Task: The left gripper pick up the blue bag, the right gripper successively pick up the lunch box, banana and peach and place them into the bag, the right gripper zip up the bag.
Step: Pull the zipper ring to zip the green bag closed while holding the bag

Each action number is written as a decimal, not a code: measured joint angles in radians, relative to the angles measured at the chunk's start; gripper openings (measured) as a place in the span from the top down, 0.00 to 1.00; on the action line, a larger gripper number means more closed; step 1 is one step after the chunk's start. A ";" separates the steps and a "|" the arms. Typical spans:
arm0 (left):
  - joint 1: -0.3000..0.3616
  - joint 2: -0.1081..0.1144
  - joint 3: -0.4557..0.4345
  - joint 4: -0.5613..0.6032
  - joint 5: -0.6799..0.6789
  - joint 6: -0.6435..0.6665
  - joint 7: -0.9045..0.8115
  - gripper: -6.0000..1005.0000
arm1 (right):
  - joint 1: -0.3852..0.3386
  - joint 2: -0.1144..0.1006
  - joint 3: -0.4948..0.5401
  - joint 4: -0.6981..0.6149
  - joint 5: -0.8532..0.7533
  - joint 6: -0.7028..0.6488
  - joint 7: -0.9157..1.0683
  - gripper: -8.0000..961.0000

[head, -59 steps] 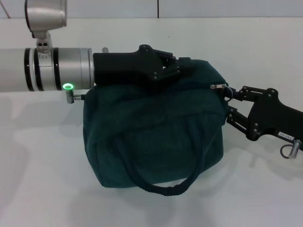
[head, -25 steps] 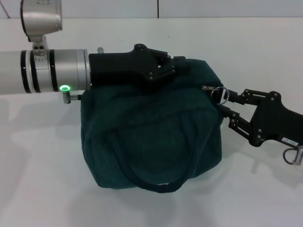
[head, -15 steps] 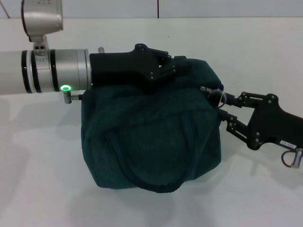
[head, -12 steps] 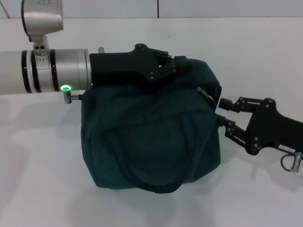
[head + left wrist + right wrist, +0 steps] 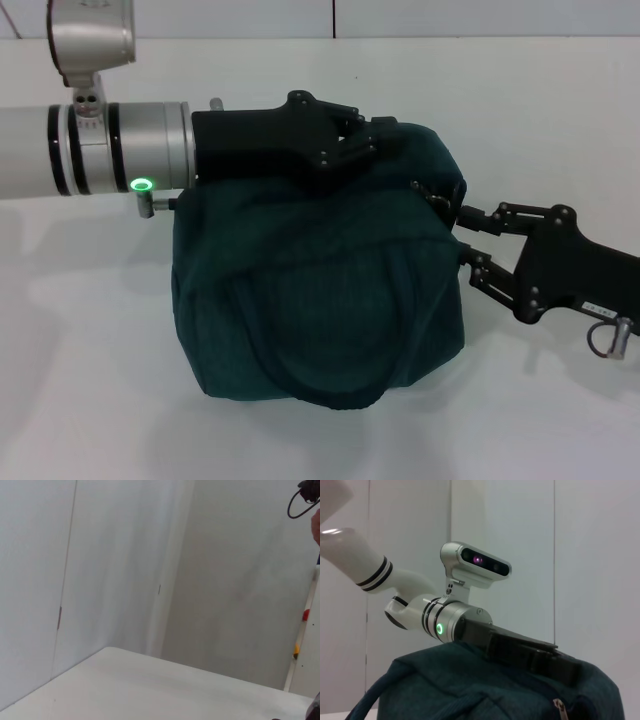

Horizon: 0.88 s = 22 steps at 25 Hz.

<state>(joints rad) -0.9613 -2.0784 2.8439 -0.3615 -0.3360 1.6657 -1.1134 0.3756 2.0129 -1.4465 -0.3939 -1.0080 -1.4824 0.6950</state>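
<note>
The blue bag stands on the white table, zipped along its top, one loop handle hanging down its front. My left gripper is shut on the bag's top edge. My right gripper is at the bag's right end, fingers apart, just beside the zipper pull, which lies against the fabric. In the right wrist view the bag, its zipper pull and the left gripper show. The lunch box, banana and peach are out of view.
The white table extends around the bag. The left arm's silver wrist reaches in over the table. The left wrist view shows the table surface and walls.
My right gripper stayed part open by the zipper's ring pull at the bag's right end; the pull dropped against the bag. The right gripper shifted slightly left. The left gripper kept its hold.
</note>
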 joint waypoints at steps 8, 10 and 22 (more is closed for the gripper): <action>0.003 -0.001 0.000 0.003 -0.006 0.000 0.007 0.87 | 0.015 0.000 -0.014 -0.005 -0.007 0.003 0.002 0.67; 0.003 -0.001 0.000 0.003 -0.007 0.000 0.007 0.87 | 0.019 0.001 -0.012 -0.005 -0.004 0.023 0.004 0.67; 0.004 -0.003 0.000 0.003 -0.008 0.000 0.007 0.87 | 0.045 0.005 -0.011 -0.006 0.045 0.093 0.027 0.68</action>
<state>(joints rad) -0.9572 -2.0817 2.8439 -0.3590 -0.3441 1.6658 -1.1060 0.4208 2.0174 -1.4574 -0.4000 -0.9626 -1.3892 0.7225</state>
